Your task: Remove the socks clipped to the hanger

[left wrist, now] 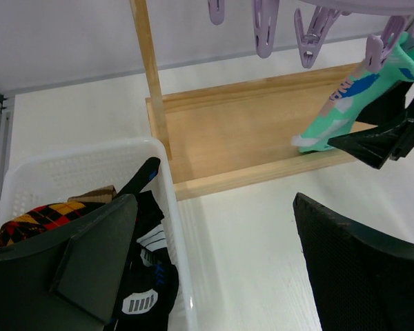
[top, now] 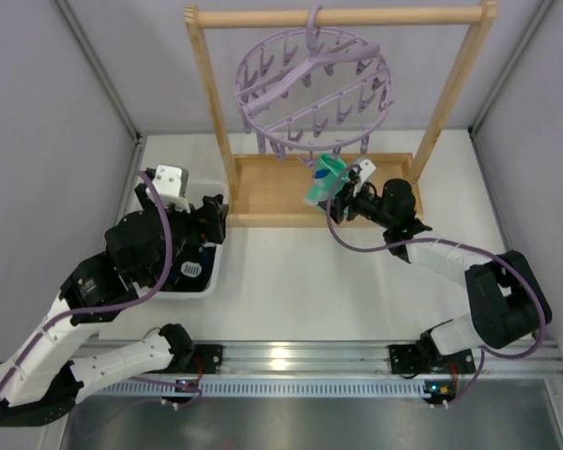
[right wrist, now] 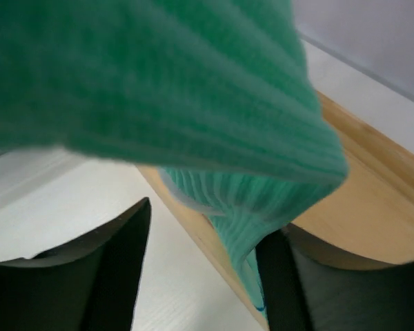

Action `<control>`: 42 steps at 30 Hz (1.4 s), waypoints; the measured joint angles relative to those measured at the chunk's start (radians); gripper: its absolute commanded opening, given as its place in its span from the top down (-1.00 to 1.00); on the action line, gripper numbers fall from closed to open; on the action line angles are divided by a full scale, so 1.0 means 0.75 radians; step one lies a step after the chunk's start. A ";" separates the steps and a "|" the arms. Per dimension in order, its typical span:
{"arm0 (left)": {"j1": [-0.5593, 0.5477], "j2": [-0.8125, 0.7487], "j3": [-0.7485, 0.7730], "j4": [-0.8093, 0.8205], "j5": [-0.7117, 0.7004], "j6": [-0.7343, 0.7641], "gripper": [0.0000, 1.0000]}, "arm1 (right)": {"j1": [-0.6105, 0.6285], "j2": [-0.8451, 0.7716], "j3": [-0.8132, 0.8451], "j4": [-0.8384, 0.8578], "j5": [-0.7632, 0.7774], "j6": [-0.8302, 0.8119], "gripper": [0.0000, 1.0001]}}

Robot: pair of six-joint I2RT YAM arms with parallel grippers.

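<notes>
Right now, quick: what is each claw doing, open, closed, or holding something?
Left claw: open, empty, above the white basket.
Right claw: open, straddling the hanging teal sock, not clamped on it.

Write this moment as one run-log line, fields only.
right fingers: open, either side of teal sock | teal sock: clipped to hanger | left fingers: open, over basket | basket: socks inside

Left arm [top: 131,251], at eight o'clock, and right arm [top: 493,300], at four: black joints, white links, looping purple cables [top: 168,246].
</notes>
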 measured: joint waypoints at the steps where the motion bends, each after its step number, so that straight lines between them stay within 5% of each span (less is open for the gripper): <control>1: 0.000 0.000 0.001 0.000 0.005 -0.004 -0.97 | 0.003 0.030 0.005 0.013 -0.030 0.009 0.41; 3: 0.000 0.002 0.006 -0.001 0.013 -0.012 -0.97 | 0.008 0.069 0.013 0.033 -0.073 0.024 0.79; 6: 0.000 0.016 0.041 -0.005 0.008 -0.043 -0.97 | 0.028 0.066 0.011 0.051 -0.064 0.045 1.00; 13: 0.000 0.118 0.247 -0.006 0.032 -0.137 -0.97 | 0.325 -0.162 -0.048 0.047 0.269 0.031 1.00; 17: 0.001 0.232 0.400 -0.002 0.069 -0.191 -0.97 | 0.578 -0.297 -0.053 0.040 0.627 0.031 1.00; 26: -0.093 0.630 0.708 0.004 -0.035 -0.187 -0.97 | 1.040 -0.132 0.009 -0.027 1.417 0.070 1.00; 33: -0.311 0.853 0.796 0.000 -0.262 -0.071 -0.97 | 1.196 0.080 0.161 -0.065 1.772 0.020 1.00; 42: -0.374 0.969 0.814 0.001 -0.566 0.034 -0.88 | 1.238 0.174 0.314 -0.092 1.921 -0.016 1.00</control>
